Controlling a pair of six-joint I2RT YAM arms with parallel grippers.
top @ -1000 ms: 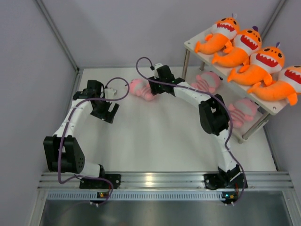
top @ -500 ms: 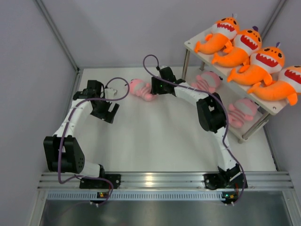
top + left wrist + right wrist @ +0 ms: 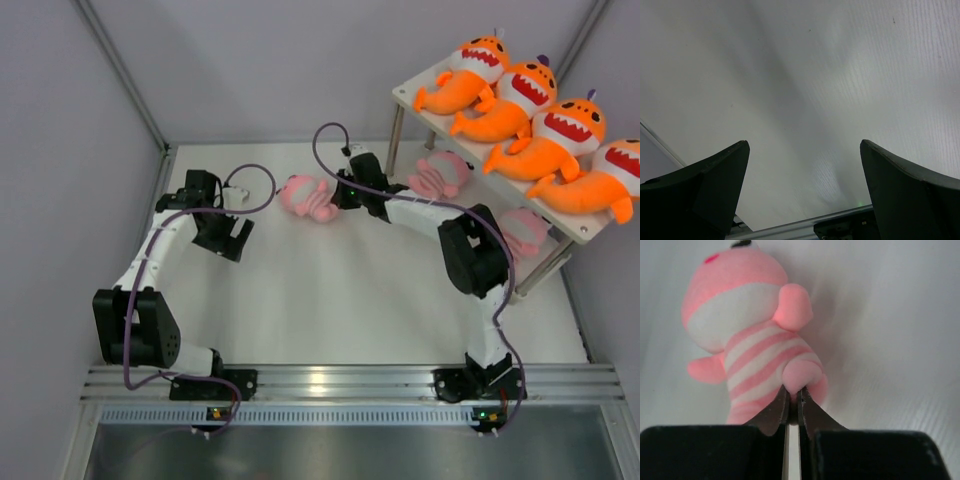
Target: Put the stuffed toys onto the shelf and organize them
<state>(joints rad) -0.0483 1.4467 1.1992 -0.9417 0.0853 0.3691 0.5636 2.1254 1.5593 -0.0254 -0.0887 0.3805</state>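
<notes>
A pale pink striped stuffed toy (image 3: 305, 197) lies on the white table left of the shelf (image 3: 404, 92). My right gripper (image 3: 338, 192) is shut on one of its small round limbs; in the right wrist view the fingertips (image 3: 793, 395) pinch that pink limb (image 3: 801, 376). Several orange shark stuffed toys (image 3: 520, 105) lie in a row on the shelf's top board. Two more pink striped toys (image 3: 440, 175) (image 3: 522, 232) rest on the lower board. My left gripper (image 3: 232, 243) hangs open over bare table at the left, with nothing between its fingers (image 3: 804, 150).
Grey walls close in the table at the back and both sides. The shelf's thin metal legs (image 3: 394, 140) stand just right of my right wrist. A metal rail (image 3: 340, 382) runs along the near edge by the arm bases.
My right gripper has closed on the pink toy's limb, and the right arm has shifted rightward toward the shelf. The toy has turned slightly. The left arm has not moved.
</notes>
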